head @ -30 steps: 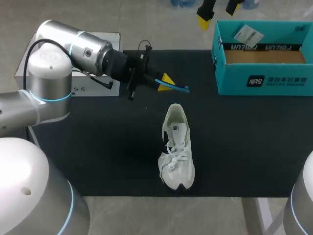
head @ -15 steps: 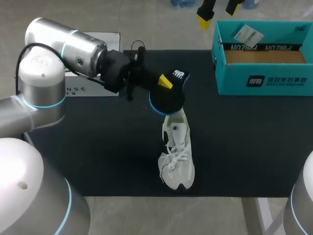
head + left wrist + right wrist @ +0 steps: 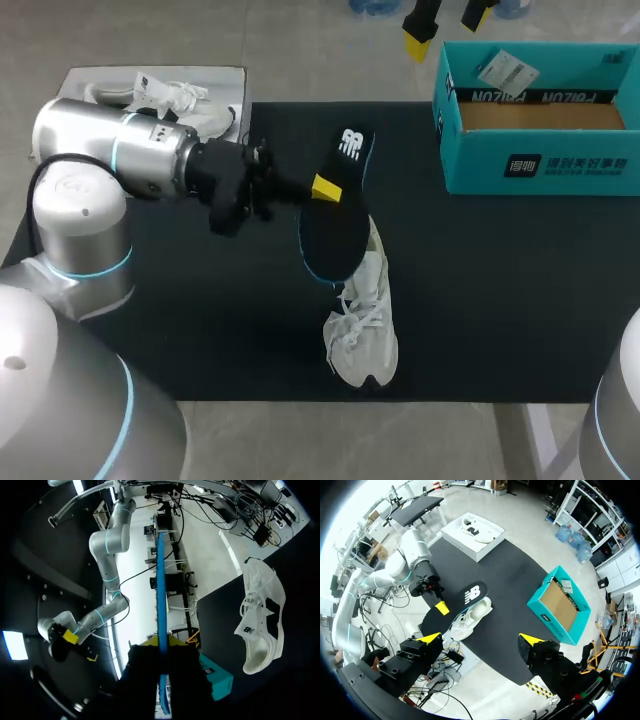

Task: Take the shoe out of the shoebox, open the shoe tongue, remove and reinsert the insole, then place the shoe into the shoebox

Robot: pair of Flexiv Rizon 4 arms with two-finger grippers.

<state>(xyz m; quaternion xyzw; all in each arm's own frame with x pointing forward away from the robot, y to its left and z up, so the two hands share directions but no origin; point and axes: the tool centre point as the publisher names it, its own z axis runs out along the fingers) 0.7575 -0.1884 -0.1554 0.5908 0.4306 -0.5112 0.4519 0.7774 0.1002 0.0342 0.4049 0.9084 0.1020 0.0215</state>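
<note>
A white shoe (image 3: pixel 362 322) lies on the black mat (image 3: pixel 500 300) with its toe toward the front edge. My left gripper (image 3: pixel 325 188) is shut on the black, blue-edged insole (image 3: pixel 335 215), which hangs flat well above the shoe's heel. In the left wrist view the insole (image 3: pixel 161 590) shows edge-on between that gripper's (image 3: pixel 161 642) yellow tips, with the shoe (image 3: pixel 260 625) off to one side. The teal shoebox (image 3: pixel 540 110) stands open at the back right. My right gripper (image 3: pixel 445 25) is open high behind the table; from there it (image 3: pixel 480 639) looks down on insole (image 3: pixel 470 595), shoe (image 3: pixel 470 617) and shoebox (image 3: pixel 560 605).
A white box lid (image 3: pixel 90 85) holding another white shoe (image 3: pixel 165 95) sits at the back left corner, just behind my left arm (image 3: pixel 130 165). A paper tag (image 3: pixel 507 70) lies inside the shoebox.
My left gripper turned almost in place. The insole turned from edge-on to face-up and came over the shoe's heel. The right gripper and shoe stayed put.
</note>
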